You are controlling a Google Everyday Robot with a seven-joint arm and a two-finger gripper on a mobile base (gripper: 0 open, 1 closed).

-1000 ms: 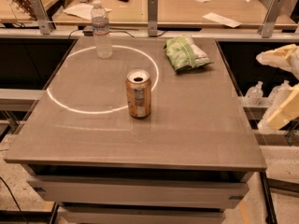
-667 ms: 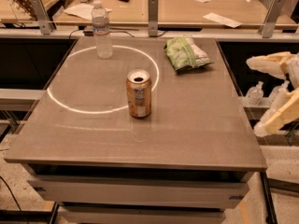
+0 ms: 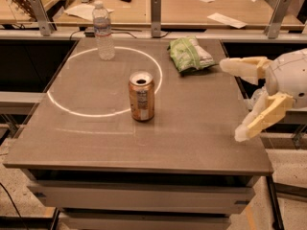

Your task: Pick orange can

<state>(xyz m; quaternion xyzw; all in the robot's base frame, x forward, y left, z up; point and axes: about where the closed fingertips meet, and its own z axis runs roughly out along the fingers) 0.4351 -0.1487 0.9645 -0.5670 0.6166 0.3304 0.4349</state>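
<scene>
At the right edge of the view, the gripper (image 3: 231,100) is hovering above the right side of the table (image 3: 192,128). The frame is cutting it off, so only a rounded pale housing and the two fingers (image 3: 244,67) are showing. The arm behind it is lying out of sight. The fingers are spreading wide, one high and one low, both pointing left, and nothing is sitting between them.

Near the middle of the table, the orange can (image 3: 141,96) is standing upright, well apart from the gripper and to its left. Its silver top is facing up with the mouth hole open. A pale label panel is facing the camera, and its print is too small to read.

The can is hiding a short stretch of the white ring (image 3: 57,102) marked on the tabletop. Its base is probably resting right on that line, though the can's body is blocking the contact point.

A clear water bottle (image 3: 103,30) is standing upright at the far arc of the ring, cap on. A green bag (image 3: 189,54) is lying outside the ring towards the far right corner, near the upper finger but apart from it. Its lettering is not making itself out.

Beyond the table, a wooden desk (image 3: 177,8) is running across the top, cropped by the frame, with papers (image 3: 228,19) lying on it.
</scene>
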